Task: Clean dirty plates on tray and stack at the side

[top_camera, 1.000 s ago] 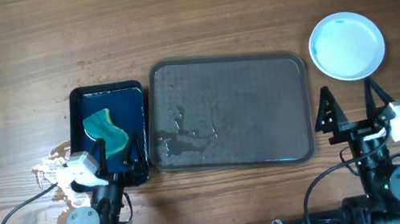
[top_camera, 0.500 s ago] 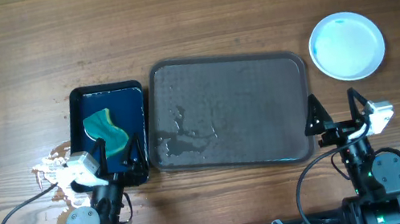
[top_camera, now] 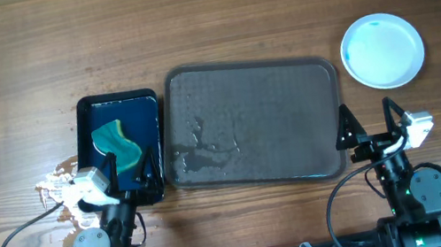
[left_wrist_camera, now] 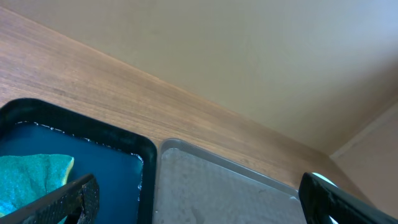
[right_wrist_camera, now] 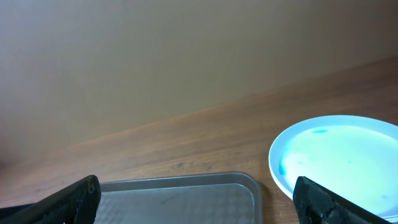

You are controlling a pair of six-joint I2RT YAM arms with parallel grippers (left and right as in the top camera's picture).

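The dark grey tray (top_camera: 253, 123) lies in the middle of the table with no plates on it, only wet streaks; it also shows in the left wrist view (left_wrist_camera: 211, 193) and the right wrist view (right_wrist_camera: 180, 199). A stack of white plates (top_camera: 382, 50) sits on the table right of the tray, the top one faintly blue-tinted; it also shows in the right wrist view (right_wrist_camera: 339, 155). How many plates it holds I cannot tell. My left gripper (top_camera: 125, 168) is open and empty over the near edge of the black tray. My right gripper (top_camera: 370, 123) is open and empty near the tray's front right corner.
A narrow black tray (top_camera: 123, 149) with blue water and a green-yellow sponge (top_camera: 115, 143) sits left of the grey tray. A puddle of spilled water, shining white, lies on the table by the left arm.
My right arm has drawn back from below the plate stack to the left and nearer the table's front edge, then stopped. The left arm has not moved.
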